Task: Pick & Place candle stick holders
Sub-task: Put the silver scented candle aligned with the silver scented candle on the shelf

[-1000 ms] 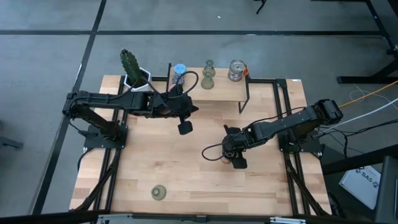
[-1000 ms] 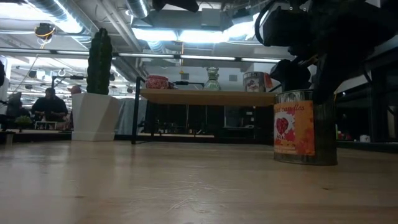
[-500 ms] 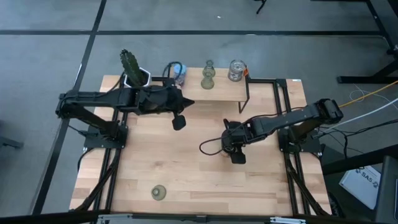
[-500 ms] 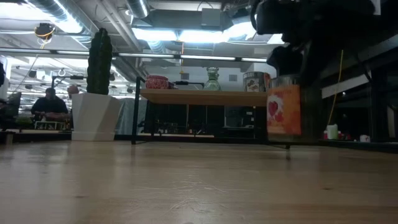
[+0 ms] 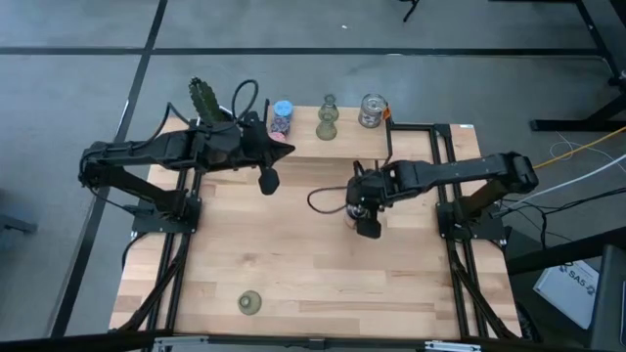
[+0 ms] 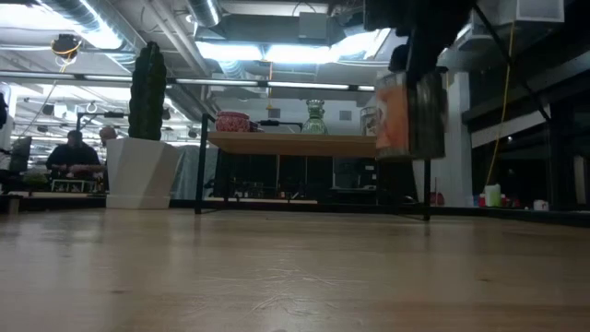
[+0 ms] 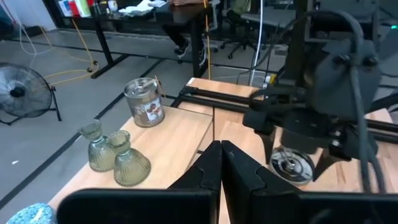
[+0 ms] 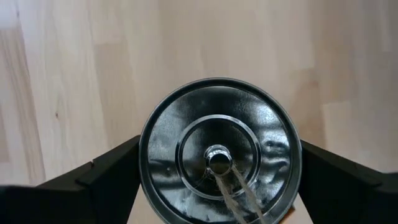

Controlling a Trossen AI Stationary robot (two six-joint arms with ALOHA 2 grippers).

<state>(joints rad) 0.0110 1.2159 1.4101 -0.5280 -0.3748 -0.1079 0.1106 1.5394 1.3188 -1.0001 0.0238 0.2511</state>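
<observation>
Though airborne, silvery cup point(image 8: 219, 150) between right fingers point(image 8: 109, 172); left fingers point(image 7: 208, 171) together.

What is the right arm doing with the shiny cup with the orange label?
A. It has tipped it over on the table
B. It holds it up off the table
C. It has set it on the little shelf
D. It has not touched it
B: in the low view the shiny cup hangs clear above the table, and the right wrist view shows the right gripper closed on either side of it.
</observation>
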